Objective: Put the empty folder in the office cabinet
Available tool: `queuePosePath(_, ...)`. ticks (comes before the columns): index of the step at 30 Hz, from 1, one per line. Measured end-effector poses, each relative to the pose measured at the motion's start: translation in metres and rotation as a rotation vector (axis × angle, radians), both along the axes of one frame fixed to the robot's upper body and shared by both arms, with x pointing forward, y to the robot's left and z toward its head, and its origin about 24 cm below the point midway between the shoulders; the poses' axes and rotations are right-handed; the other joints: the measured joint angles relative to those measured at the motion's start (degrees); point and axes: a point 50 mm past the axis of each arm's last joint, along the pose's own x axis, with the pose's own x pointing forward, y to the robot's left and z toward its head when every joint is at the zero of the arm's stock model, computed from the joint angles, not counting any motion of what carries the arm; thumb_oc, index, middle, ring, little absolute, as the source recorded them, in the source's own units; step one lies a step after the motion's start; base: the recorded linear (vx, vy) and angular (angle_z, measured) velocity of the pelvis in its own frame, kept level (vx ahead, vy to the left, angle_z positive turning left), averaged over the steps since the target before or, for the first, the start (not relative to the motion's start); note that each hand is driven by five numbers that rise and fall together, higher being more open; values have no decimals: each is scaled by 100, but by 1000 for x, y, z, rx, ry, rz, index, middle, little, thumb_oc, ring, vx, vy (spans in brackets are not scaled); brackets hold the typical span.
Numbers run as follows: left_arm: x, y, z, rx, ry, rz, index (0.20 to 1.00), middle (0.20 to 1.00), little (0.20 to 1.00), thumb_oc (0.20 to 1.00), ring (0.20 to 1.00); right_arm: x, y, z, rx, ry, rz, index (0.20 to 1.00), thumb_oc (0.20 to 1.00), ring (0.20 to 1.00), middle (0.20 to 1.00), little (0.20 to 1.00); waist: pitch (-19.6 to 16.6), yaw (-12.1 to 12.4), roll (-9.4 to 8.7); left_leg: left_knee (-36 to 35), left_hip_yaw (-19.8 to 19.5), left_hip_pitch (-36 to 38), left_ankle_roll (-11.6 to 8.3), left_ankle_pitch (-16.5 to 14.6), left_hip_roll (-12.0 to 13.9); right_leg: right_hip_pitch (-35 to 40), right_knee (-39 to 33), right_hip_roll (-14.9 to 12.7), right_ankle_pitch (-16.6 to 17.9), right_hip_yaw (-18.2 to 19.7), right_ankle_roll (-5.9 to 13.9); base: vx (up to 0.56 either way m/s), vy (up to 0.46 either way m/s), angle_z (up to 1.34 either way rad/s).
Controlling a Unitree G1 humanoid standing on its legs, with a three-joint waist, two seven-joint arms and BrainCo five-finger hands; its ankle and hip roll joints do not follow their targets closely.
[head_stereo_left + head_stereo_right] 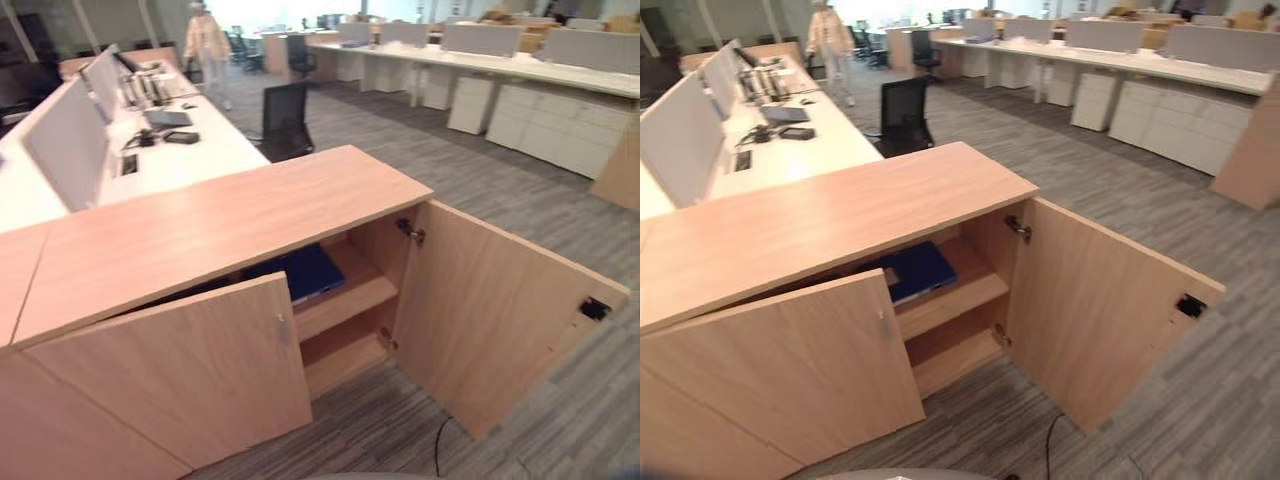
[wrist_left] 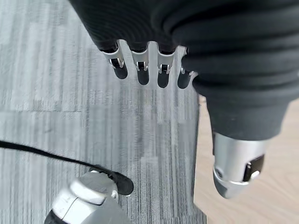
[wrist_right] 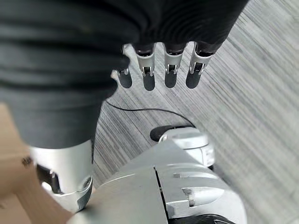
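Cabinet: a low wooden office cabinet [image 1: 220, 225] stands in front, with both doors swung open.
Right door: the right door [image 1: 490, 310] hangs wide open over the grey carpet [image 1: 560, 200].
Left door: the left door [image 1: 180, 370] is partly open, hiding part of the inside.
Folder: a dark blue folder [image 1: 305, 272] lies flat on the upper shelf [image 1: 350, 295] inside the cabinet.
Left hand: the left hand [image 2: 145, 70] hangs above the carpet beside a wooden edge, fingers straight and relaxed, holding nothing.
Right hand: the right hand [image 3: 159, 70] hangs over the carpet, fingers straight and relaxed, empty.
Background: white desks [image 1: 180, 150], a black chair [image 1: 285, 120] and a distant person [image 1: 205, 45].
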Motion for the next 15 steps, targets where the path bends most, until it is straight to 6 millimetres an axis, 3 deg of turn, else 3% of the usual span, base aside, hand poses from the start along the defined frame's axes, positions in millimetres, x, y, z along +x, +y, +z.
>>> queuePosePath(1, 1, 2, 1, 6, -2, -2, 1000, 1000, 1000, 1000, 1000, 3, -1, 0, -1, -9, -8, 1000, 1000, 1000, 1000, 1000, 16, -8, -22, -35, 59, 9, 23, -25, -16, 14, -39, -99, 68, -137, 110, -82, 57, -71)
queuePosePath(2, 3, 5, 2, 15, -14, -7, 1000, 1000, 1000, 1000, 1000, 7, -2, 1, -3, -25, -22, 1000, 1000, 1000, 1000, 1000, 84, -5, -64, -45, 186, 52, 90, -70, -28, 40, -165, -295, 154, -556, 256, -126, 61, -52)
queuePosePath(3, 4, 6, 2, 16, -16, -6, 1000, 1000, 1000, 1000, 1000, 9, -3, 1, -5, -31, -20, 1000, 1000, 1000, 1000, 1000, 116, -14, -71, -46, 225, 66, 102, -80, -27, 38, -175, -320, 207, -640, 340, -103, 42, -37)
queuePosePath(6, 5, 6, 2, 16, -18, -8, 1000, 1000, 1000, 1000, 1000, 13, -7, 3, -22, -42, -25, 1000, 1000, 1000, 1000, 1000, 327, 5, -68, -45, 299, 144, 109, -82, 20, 45, 24, -460, 195, -1124, 306, -51, 30, -12)
queuePosePath(8, 3, 8, 2, 20, -8, -6, 1000, 1000, 1000, 1000, 1000, 15, -10, 4, -30, -50, -49, 1000, 1000, 1000, 1000, 1000, 433, 13, -72, -46, 302, 189, 152, -55, 85, -2, 354, -487, 136, -1173, 215, 0, 1, 5)
queuePosePath(9, 3, 8, 2, 20, -5, -6, 1000, 1000, 1000, 1000, 1000, 17, -14, 5, -40, -54, -59, 1000, 1000, 1000, 1000, 1000, 494, 13, -27, -46, 295, 230, 154, -49, 139, -84, 762, -502, 20, -1161, 62, 12, -36, 15)
queuePosePath(11, -2, 9, 3, 29, 11, -11, 1000, 1000, 1000, 1000, 1000, 20, -21, 8, -62, -62, -62, 1000, 1000, 1000, 1000, 1000, 498, 65, 31, -44, 337, 205, 119, -26, 397, -229, 1909, -481, -460, -1188, 2, 22, -53, -4)
queuePosePath(12, -5, 12, 4, 38, 20, -10, 1000, 1000, 1000, 1000, 1000, 28, -20, 8, -60, -86, -61, 1000, 1000, 1000, 1000, 1000, 472, 181, 4, -41, 349, 176, -47, -78, 526, -38, 1834, -500, -702, -1213, 85, 54, -127, -31)
queuePosePath(13, -6, 14, 5, 42, 31, -11, 1000, 1000, 1000, 1000, 1000, 33, -20, 9, -57, -113, -69, 1000, 1000, 1000, 1000, 1000, 467, 140, -179, 11, 362, 179, -232, -48, 610, 330, 1038, -274, -737, -1269, -232, 89, -242, -34)
queuePosePath(15, 0, 10, 3, 35, 17, -28, 1000, 1000, 1000, 1000, 1000, 39, -23, 12, -70, -156, -104, 1000, 1000, 1000, 1000, 1000, 401, 146, -151, 90, 516, 173, -556, -110, 931, 445, 578, 118, -679, -1143, -284, 59, -213, -55)
